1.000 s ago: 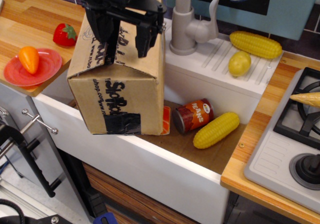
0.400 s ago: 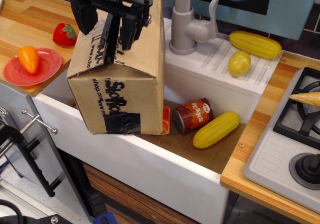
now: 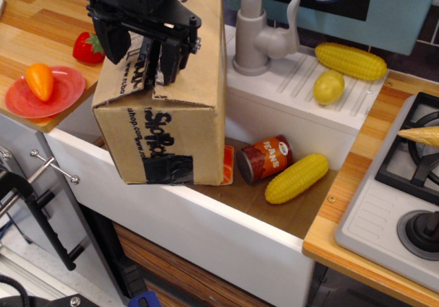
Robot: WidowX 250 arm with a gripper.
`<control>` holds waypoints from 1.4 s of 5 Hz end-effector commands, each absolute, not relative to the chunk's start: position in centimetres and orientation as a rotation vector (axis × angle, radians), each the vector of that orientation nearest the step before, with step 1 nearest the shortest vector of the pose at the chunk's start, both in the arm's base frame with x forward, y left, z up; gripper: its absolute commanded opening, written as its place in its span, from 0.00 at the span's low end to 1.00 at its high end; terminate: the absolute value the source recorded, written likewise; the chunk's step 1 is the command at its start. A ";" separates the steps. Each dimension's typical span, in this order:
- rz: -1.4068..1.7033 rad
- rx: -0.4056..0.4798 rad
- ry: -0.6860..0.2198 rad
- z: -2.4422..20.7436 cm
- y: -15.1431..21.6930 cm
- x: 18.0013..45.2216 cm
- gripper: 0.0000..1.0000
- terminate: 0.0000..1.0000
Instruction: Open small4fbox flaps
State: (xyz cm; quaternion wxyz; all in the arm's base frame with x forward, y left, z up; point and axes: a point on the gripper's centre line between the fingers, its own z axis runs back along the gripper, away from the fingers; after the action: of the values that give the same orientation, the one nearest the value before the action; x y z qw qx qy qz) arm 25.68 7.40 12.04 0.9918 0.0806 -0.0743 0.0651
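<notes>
The small4fbox [image 3: 182,115], brown cardboard with black lettering and a black tape patch low on its front, stands tilted in the white sink [image 3: 206,231] at the left. Its top flaps [image 3: 202,53] lie shut, with a seam running down the middle of the top. My black gripper [image 3: 140,57] is directly over the left part of the top. It is open, with one finger [image 3: 112,46] at the box's left edge and the other finger [image 3: 168,60] on the right of the seam. It holds nothing.
A bean can [image 3: 266,159] and a yellow corn cob [image 3: 297,178] lie in the sink right of the box. The grey faucet [image 3: 257,33] stands behind. A strawberry [image 3: 88,47] and a red plate [image 3: 65,88] sit at the left, and the stove [image 3: 411,170] at the right.
My gripper has moved left across the box top, still straddling the seam. The box has not moved.
</notes>
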 end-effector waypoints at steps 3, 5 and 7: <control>0.176 0.238 -0.157 10.7 10.5 23.5 1.00 0.00; 0.142 0.291 -0.160 11.1 12.0 23.6 1.00 0.00; 0.119 0.350 -0.136 13.4 13.3 23.7 1.00 0.00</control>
State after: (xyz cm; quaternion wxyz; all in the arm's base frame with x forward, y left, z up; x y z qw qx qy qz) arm 23.46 12.62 12.61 0.9836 0.1641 -0.0524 0.0539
